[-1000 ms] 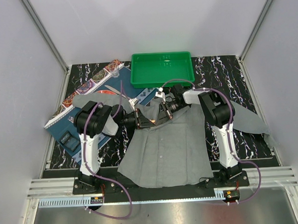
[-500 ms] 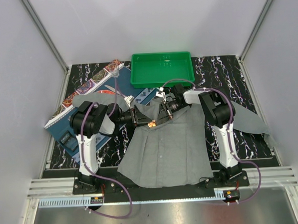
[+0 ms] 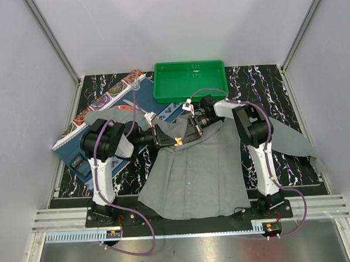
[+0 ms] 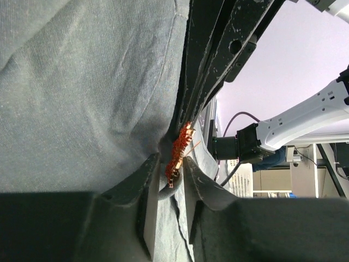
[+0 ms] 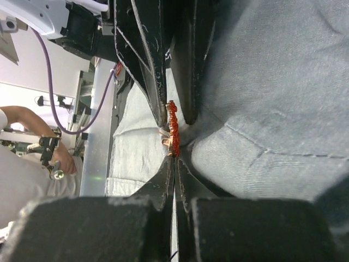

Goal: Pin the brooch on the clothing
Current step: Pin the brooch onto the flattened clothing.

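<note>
Shifted slightly away from my bases, the brooch (image 4: 179,150) stands edge-on in a raised fold of the clothing (image 4: 82,98), between my left claw's (image 4: 170,166) re-narrowed jaws; pinching or not, I cannot tell. My right claw (image 5: 174,164), fully closed, meets it, so the pinning seems underway.

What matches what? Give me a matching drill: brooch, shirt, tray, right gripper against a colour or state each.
Column one:
1. brooch
2. shirt
3. tray
4. right gripper

Column two:
A. green
B. grey, spread flat
C. orange, against the fabric
D. shut

Pairs: 1-C, 2-B, 3-A, 4-D
</note>
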